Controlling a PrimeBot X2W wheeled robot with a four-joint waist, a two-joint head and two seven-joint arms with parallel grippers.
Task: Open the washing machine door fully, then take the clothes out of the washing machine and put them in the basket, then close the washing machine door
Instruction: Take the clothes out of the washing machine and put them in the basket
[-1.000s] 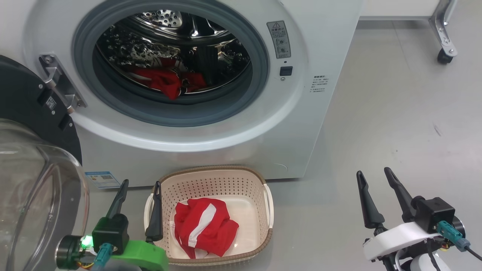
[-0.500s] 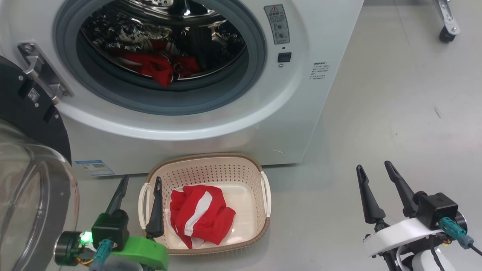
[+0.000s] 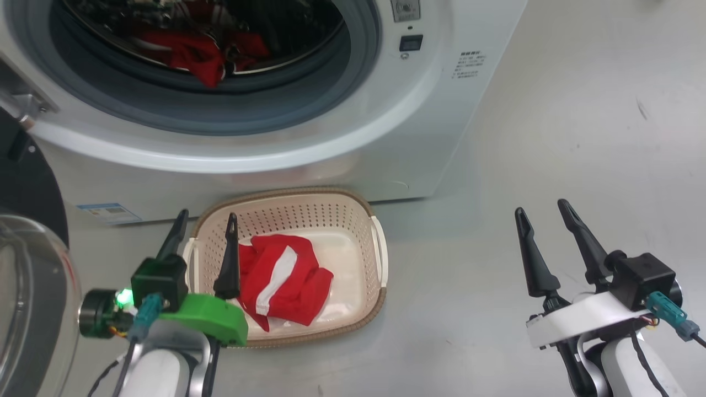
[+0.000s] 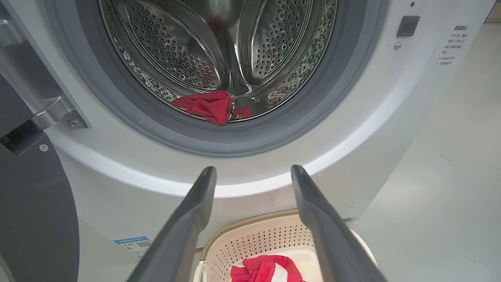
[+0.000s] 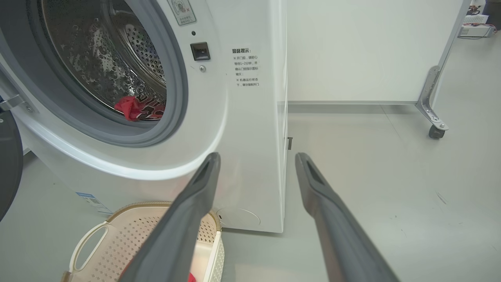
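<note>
Washing machine (image 3: 386, 138) stands on a grey floor (image 3: 551, 138). Its door (image 3: 25, 187) is swung open on the robot's left, hinge (image 4: 58, 117) exposed, and the glass bowl (image 3: 27, 309) bulges at the lower left of the head view. Red clothes (image 4: 207, 106) lie at the bottom front of the steel drum (image 4: 235, 51), just behind the grey gasket (image 4: 156, 125). Basket (image 3: 309, 212) sits on the floor close against the machine's front, below the opening and right of the small blue label (image 3: 107, 212). One red garment (image 3: 281, 275) with a white stripe lies crumpled near its middle. Left gripper (image 3: 207, 215) has its jaws spread wide and holds nothing. In the head view one finger falls outside the basket's left rim and the other over the inside, next to the garment; I cannot tell if it touches. Right gripper (image 3: 540, 207) is well off to the right over bare floor, jaws parted and empty, fingers pointing toward the machine's right front corner.
</note>
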